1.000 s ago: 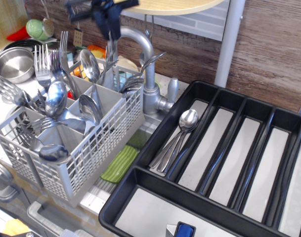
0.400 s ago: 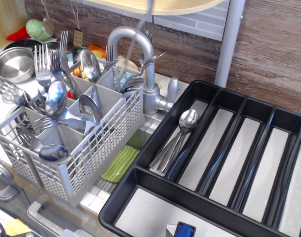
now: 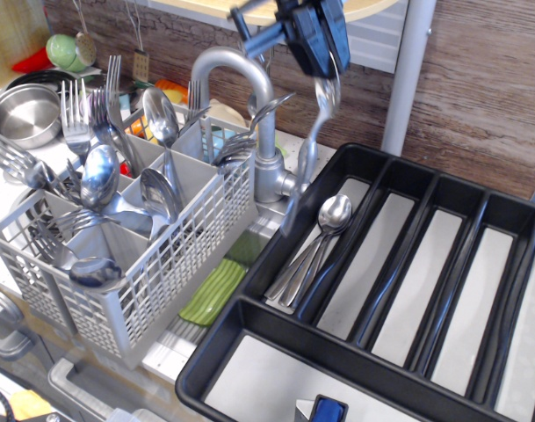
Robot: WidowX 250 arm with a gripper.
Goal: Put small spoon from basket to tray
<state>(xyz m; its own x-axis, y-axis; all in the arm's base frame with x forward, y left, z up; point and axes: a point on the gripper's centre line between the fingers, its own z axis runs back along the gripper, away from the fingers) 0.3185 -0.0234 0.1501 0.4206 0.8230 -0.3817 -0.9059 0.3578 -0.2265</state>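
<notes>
My gripper (image 3: 324,53) is at the top of the view, above the tray's left end, shut on the small spoon (image 3: 307,154). The spoon hangs from it bowl up, its thin handle pointing down toward the tray's leftmost long compartment, slightly blurred. The black tray (image 3: 276,327) fills the right half of the view. Two or three small spoons (image 3: 321,236) lie in its leftmost long compartment. The grey lattice basket (image 3: 162,272) stands at the left, full of forks and larger spoons.
A steel faucet (image 3: 256,105) rises between basket and tray, close to the hanging spoon. A round steel bowl (image 3: 23,112) sits at far left. A green sponge (image 3: 213,292) lies below the basket. A white pole (image 3: 406,75) stands behind the tray.
The gripper was over the basket's back, then lifted out of view with the spoon. Now it is back in view to the right, holding the spoon over the tray's left end.
</notes>
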